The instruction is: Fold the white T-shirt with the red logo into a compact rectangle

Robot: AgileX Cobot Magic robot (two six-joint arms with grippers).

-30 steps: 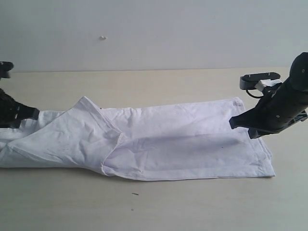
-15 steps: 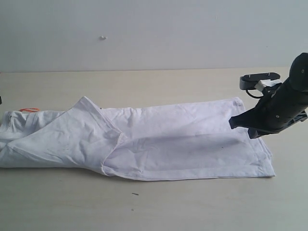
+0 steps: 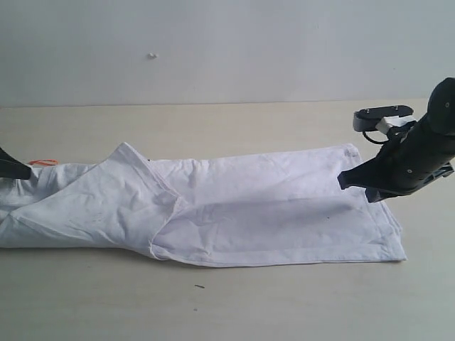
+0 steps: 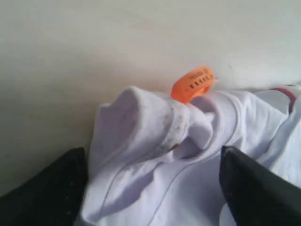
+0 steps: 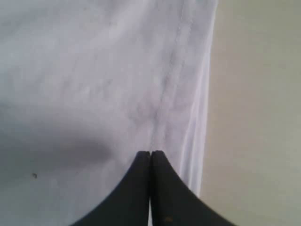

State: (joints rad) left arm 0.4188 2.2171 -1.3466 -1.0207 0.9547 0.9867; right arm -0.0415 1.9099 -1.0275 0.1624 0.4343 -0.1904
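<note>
The white T-shirt [image 3: 234, 206] lies on the table as a long band, with one sleeve folded over its left half. The ribbed collar [image 4: 155, 122] is bunched at the left end, with the orange neck tag [image 4: 193, 84] sticking up from it. My left gripper [image 4: 153, 188] is open, one finger on either side of the collar cloth; only its tip [image 3: 11, 169] shows in the exterior view. My right gripper [image 3: 343, 180] is shut and hangs just above the hem [image 5: 164, 89] at the right end. A thin red edge [image 4: 288, 92] of the red logo peeks out; the rest is hidden.
The shirt rests on a pale wooden table [image 3: 234, 305] with a grey wall [image 3: 227, 50] behind it. A small dark speck [image 3: 200, 287] lies on the table in front of the shirt.
The left gripper drew back out of the exterior view, then came back in at the left edge by the collar. The right arm has hardly moved. The shirt lies as before.
</note>
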